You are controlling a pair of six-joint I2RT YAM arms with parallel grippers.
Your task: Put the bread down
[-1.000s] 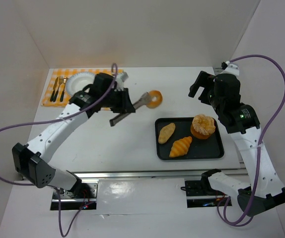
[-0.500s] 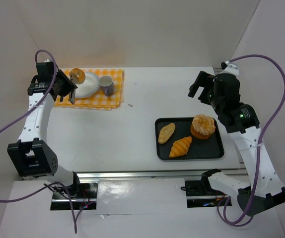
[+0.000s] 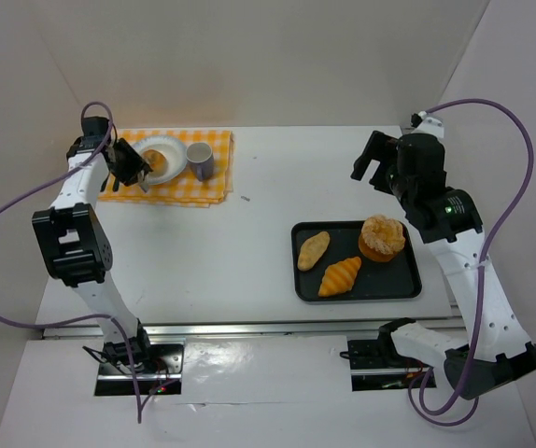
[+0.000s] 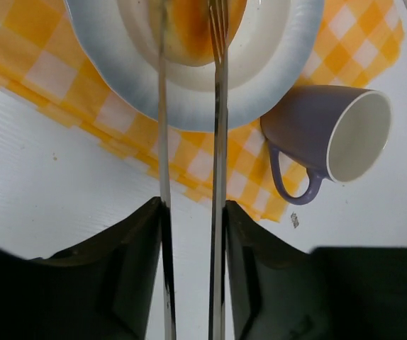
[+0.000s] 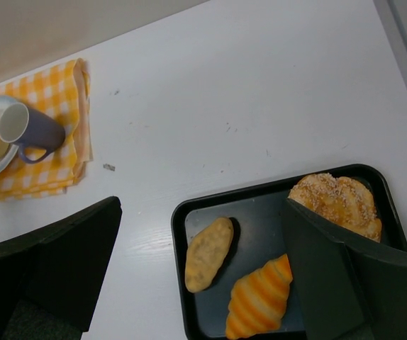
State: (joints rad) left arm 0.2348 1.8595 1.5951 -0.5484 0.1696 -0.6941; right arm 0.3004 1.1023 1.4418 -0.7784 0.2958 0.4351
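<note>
The bread (image 3: pixel 156 160), a small orange-brown glazed ring, lies on the white plate (image 3: pixel 176 142) at the far left. My left gripper (image 3: pixel 130 166) hangs at the plate's near-left edge, holding a pair of metal tongs (image 4: pixel 162 142). In the left wrist view both tong blades run from my left gripper (image 4: pixel 193 209) up across the bread (image 4: pixel 189 32), and their tips are cut off at the top. My right gripper (image 3: pixel 373 163) hovers open and empty at the far right, and in its own view my right gripper (image 5: pixel 202 204) hangs above the tray.
A purple mug (image 3: pixel 200 161) stands right of the plate on the yellow checked cloth (image 3: pixel 207 187). A black tray (image 3: pixel 357 294) at right holds a round sugared bun (image 3: pixel 382 236), a pale oval roll (image 3: pixel 313 249) and a croissant (image 3: pixel 340 276).
The left arm swung from mid-table to the far left, carrying the bread in the tongs. The bread now rests flat on the plate. The right arm barely moved.
</note>
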